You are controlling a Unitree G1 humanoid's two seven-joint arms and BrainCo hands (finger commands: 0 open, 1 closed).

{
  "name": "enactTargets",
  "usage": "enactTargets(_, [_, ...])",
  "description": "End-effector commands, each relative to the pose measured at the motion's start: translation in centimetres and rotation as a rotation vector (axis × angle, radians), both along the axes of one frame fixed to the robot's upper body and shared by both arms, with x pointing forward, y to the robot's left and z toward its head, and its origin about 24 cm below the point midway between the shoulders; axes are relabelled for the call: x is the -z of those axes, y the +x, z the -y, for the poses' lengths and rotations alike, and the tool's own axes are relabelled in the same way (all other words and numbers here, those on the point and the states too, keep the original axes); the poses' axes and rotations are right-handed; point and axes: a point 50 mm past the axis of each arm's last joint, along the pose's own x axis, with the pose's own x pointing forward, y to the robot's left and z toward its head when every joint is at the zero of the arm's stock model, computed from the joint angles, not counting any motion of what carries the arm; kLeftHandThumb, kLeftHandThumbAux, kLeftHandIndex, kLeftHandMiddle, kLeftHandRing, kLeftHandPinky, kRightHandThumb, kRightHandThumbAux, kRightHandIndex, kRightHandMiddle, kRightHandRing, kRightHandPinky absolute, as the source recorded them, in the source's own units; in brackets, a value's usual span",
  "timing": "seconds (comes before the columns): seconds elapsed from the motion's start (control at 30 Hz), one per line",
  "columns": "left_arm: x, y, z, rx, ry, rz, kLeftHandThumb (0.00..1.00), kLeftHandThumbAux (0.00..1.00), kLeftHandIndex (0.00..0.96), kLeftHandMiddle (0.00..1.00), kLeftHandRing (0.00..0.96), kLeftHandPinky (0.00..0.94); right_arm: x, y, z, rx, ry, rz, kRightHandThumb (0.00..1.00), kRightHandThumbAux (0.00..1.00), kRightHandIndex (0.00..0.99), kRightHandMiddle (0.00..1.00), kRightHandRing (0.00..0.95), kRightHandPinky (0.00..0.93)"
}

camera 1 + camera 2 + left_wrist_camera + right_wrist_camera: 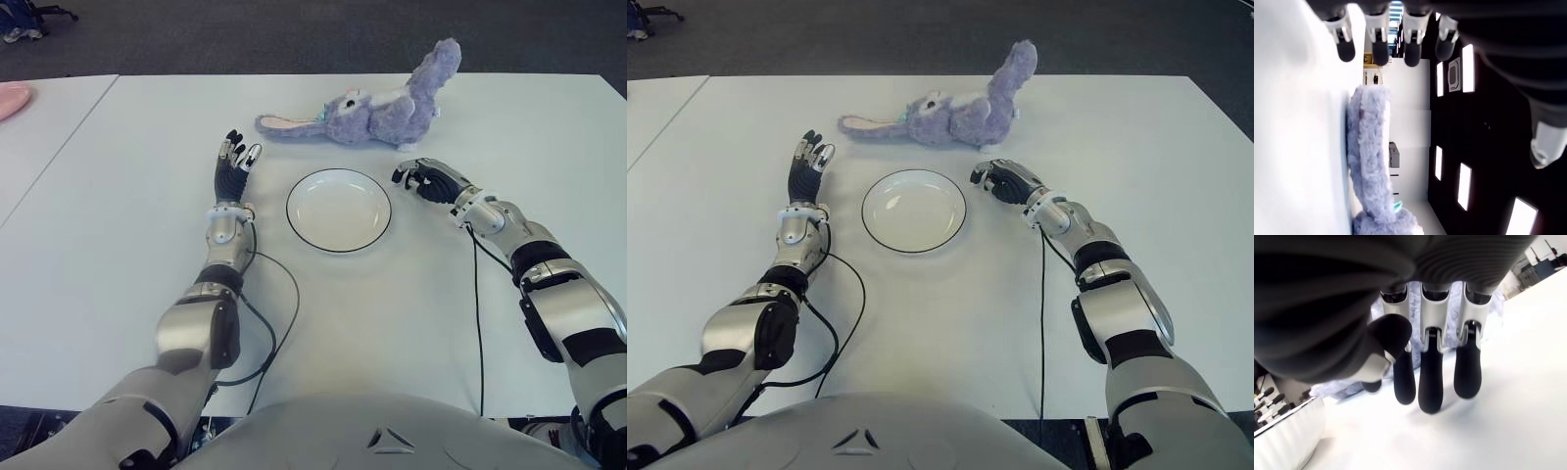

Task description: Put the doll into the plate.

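The purple doll (377,110) lies on the counter (118,245) at upper centre, above the empty plate (338,210). The left hand (232,168) is open flat; the right hand (423,180) is loosely curled, holding nothing.

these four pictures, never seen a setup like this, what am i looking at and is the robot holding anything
It is a humanoid robot with two arms, seen at one moment. The two wide pictures come from a camera pair on its head, looking down at a white table. The two close-ups come from cameras on its wrists, looking along the fingers.

On the table lies a purple stuffed rabbit on its side, and nearer the robot an empty white plate with a dark rim. The left robot hand is left of the plate, fingers straight and holding nothing. The right robot hand is right of the plate, just in front of the rabbit, fingers curled downward but also empty. So nothing is held yet; the rabbit is not on the plate.
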Motion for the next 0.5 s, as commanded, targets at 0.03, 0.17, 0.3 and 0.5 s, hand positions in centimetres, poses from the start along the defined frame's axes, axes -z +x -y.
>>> enactTargets(0.03, [10.6,-9.6,1.8,-0.039,-0.09,-0.498,0.0,0.518,0.048,0.096,0.085,0.07,-0.7,-0.3,-1.0,-0.059,-0.072,0.222,0.722,0.714,0.401,0.203,0.202,0.222])
enactTargets(0.17, [10.6,-9.6,1.9,-0.038,-0.079,-0.497,0.0,0.522,0.046,0.096,0.087,0.073,-1.3,-0.2,-1.6,-0.074,-0.066,0.314,0.701,0.716,0.403,0.146,0.114,0.115])
enactTargets(0.3, [10.5,-9.5,1.9,-0.038,-0.069,-0.496,0.0,0.531,0.044,0.096,0.087,0.067,-1.8,-0.1,-2.6,-0.094,-0.052,0.385,0.507,0.561,0.229,0.075,0.032,0.024])
enactTargets(0.5, [10.4,-9.4,2.0,-0.04,-0.048,-0.496,0.0,0.542,0.044,0.095,0.088,0.071,-2.2,0.3,-3.6,-0.097,-0.04,0.437,0.377,0.483,0.128,0.009,0.003,0.002])
